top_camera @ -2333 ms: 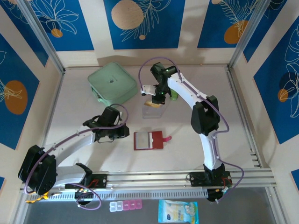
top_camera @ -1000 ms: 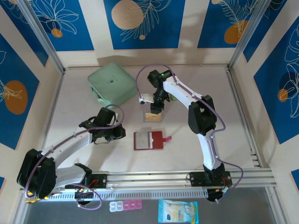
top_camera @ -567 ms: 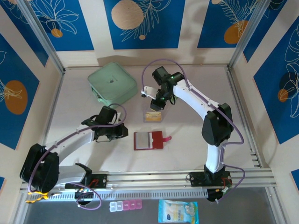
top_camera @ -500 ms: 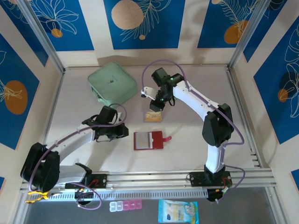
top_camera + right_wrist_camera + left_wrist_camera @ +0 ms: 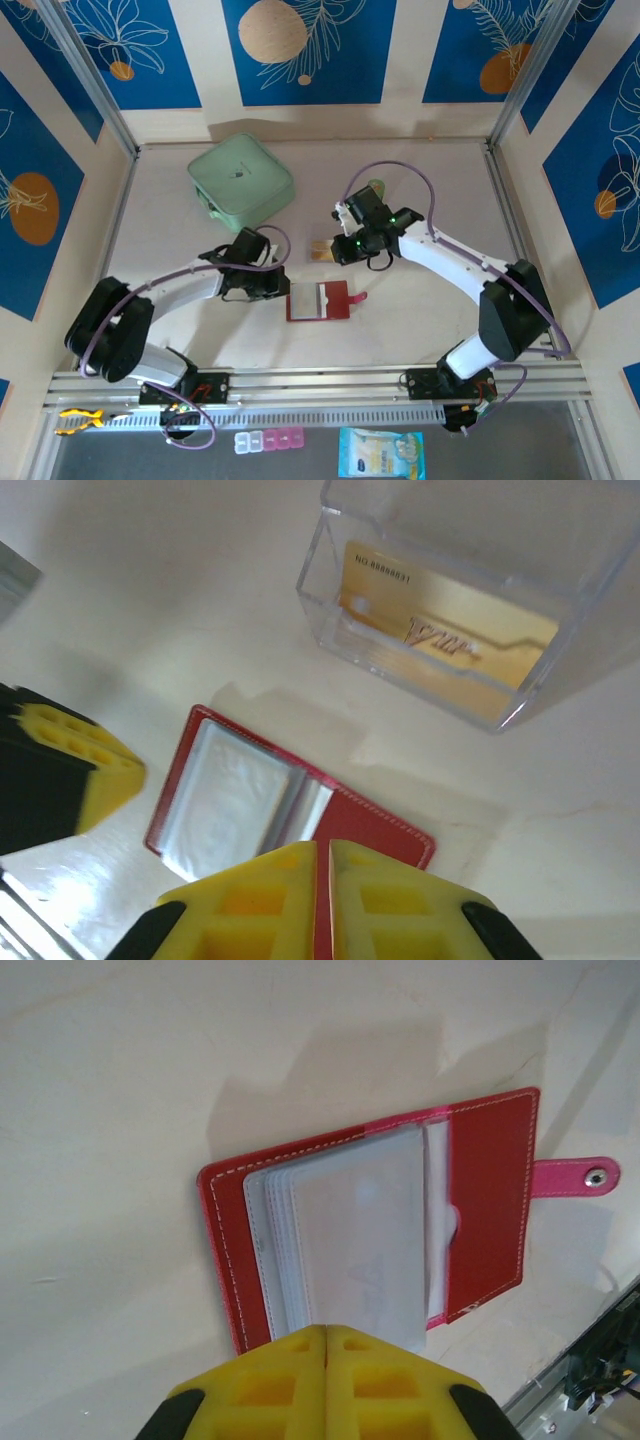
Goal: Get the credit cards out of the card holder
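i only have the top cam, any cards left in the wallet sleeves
observer: Left wrist view: the wallet lies open and its top sleeve looks clear and empty. The sleeves stacked under it I cannot tell.
operator: left gripper holding anything
observer: Yes, most likely. The left gripper is shut, pads almost together with what looks like a clear sleeve between, over the wallet's edge.
operator: whats in the tray exactly
observer: Right wrist view: one gold card lies flat in the clear tray, printed face up.
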Tool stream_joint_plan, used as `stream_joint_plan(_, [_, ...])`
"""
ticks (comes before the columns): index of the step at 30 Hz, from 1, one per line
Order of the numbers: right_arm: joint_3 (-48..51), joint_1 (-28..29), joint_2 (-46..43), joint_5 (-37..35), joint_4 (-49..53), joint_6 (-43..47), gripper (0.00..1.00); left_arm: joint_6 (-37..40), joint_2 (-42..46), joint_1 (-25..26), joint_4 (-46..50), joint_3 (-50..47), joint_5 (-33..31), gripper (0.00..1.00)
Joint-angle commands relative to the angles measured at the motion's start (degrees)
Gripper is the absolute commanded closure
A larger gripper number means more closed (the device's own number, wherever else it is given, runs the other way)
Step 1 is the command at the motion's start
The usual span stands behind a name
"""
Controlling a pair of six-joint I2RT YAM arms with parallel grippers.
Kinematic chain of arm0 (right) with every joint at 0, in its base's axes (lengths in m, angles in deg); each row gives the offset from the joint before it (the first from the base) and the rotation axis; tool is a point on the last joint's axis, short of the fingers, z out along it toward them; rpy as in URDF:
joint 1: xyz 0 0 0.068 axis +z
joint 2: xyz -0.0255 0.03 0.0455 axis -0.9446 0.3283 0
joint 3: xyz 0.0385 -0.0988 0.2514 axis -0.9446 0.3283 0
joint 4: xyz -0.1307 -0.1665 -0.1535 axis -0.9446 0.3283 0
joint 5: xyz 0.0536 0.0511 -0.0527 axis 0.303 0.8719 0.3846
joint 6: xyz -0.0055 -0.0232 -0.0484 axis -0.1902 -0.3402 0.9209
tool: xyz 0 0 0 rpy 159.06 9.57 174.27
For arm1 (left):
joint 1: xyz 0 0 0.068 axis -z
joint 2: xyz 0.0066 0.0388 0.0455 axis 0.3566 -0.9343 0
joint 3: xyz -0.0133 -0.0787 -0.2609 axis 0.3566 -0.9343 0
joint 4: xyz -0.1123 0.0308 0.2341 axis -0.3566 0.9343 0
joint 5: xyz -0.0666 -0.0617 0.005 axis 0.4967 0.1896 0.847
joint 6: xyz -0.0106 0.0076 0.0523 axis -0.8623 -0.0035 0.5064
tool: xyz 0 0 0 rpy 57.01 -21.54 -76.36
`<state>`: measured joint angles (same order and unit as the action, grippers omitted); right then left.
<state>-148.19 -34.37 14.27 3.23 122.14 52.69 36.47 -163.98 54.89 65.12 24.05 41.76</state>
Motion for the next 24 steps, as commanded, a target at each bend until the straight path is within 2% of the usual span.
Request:
stream_joint_plan(1, [3.32,1.2,-2.3,3.59,-5.83,-12.94,0.88,-0.89,-1.59,1.08,-0.65,1.29,0.08,0.96])
stream_joint_plan(6, [7.32,2.92,-2.51,9.24,-8.51,-20.1,0.89,-1.23,-2.77,1.59,-0.88,0.23,-1.15,0.99])
stream_joint_plan(10, [9.61,4.6,-1.6,10.62,-10.84,-22.72,0.78,-1.11,-3.57,1.87,-0.36,-0.44,-2.66,1.0])
stream_joint_plan(15, [10.77,6.04,-0.06,11.65,-12.92,-24.7,0.73,-1.23,-3.99,2.08,-0.09,-1.31,-4.33,1.0])
stream_joint_plan(21, [11.94,6.59,2.3,13.76,-16.21,-27.24,0.66,-1.64,-5.78,2.21,-1.39,-1.68,-3.12,1.0])
stream_joint_plan(24, [12.51,6.86,3.36,15.1,-18.35,-28.46,0.58,-1.55,-5.94,2.2,-1.05,-1.71,-3.55,1.0])
